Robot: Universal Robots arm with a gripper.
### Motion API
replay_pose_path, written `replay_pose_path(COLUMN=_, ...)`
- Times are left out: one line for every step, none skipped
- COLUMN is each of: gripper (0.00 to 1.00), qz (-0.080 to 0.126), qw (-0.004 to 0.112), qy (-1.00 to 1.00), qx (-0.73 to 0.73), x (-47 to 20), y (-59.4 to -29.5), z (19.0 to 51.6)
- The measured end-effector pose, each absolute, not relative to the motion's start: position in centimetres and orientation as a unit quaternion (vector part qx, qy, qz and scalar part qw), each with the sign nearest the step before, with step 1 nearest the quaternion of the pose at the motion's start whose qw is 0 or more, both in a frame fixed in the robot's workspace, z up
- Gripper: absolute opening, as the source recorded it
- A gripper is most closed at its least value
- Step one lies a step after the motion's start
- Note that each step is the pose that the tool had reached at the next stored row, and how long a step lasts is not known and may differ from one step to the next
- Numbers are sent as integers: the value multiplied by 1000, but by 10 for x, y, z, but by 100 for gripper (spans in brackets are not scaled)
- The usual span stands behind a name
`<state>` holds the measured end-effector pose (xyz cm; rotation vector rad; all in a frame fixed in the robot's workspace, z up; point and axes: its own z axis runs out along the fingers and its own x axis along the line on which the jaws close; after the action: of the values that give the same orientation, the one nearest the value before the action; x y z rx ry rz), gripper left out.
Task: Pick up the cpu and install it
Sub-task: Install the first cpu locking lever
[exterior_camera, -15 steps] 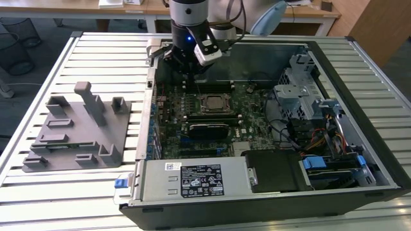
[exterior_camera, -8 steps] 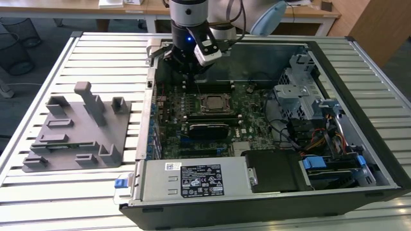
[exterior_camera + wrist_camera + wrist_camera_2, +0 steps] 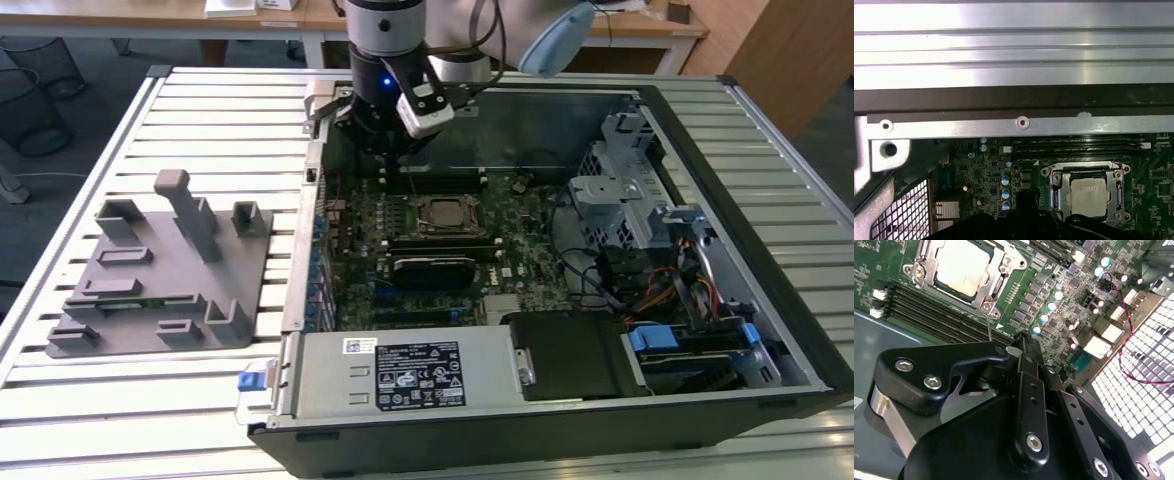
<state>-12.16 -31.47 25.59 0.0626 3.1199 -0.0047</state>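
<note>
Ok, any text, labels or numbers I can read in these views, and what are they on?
Nothing can be read for certain.
Black label on the power supply box: print too small.
White sticker beside it: too small.
The cpu in its socket, in both wrist views: faint marks, blurred.
Circuit board: white markings, too small.

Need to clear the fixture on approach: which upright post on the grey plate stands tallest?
The slim post near the middle of the grey fixture plate; it rises well above the stubby post beside it and every other.
</note>
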Motion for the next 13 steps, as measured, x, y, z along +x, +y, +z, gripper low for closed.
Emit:
replay_pose_path(gripper=11, qz=-2, qw=11, qy=1000, qx=20, x=-122, y=-314, z=256)
replay_pose_path(gripper=11, qz=-1, qw=11, qy=1000, qx=20, x=-122, y=-314, z=256)
replay_pose_path(gripper=11, qz=-1, qw=11, qy=1000, qx=20, x=-122, y=-313, z=256)
replay_pose_path(gripper=11, qz=-1, qw=11, qy=1000, qx=20, x=-122, y=-313, z=256)
replay_pose_path(gripper=11, qz=-1, qw=11, qy=1000, qx=20, x=-122, y=-313, z=256)
replay_pose_path(gripper=11, qz=-1, qw=11, qy=1000, qx=20, x=-122, y=-312, z=256)
replay_pose_path(gripper=11, qz=-1, qw=11, qy=1000, qx=20, x=-122, y=-312, z=256)
replay_pose_path(gripper=11, qz=-1, qw=11, qy=1000, qx=20, x=-121, y=-312, z=256)
replay_pose_path(gripper=11, qz=-1, qw=11, qy=1000, qx=20, x=-121, y=-312, z=256)
replay_pose_path(gripper=11, qz=-1, qw=11, qy=1000, qx=20, x=-119, y=-311, z=256)
replay_pose_path(gripper=11, qz=-1, qw=10, qy=1000, qx=20, x=-118, y=-311, z=256)
replay_pose_path(gripper=11, qz=-1, qw=10, qy=1000, qx=20, x=-117, y=-311, z=256)
replay_pose_path(gripper=11, qz=-1, qw=10, qy=1000, qx=20, x=-116, y=-310, z=256)
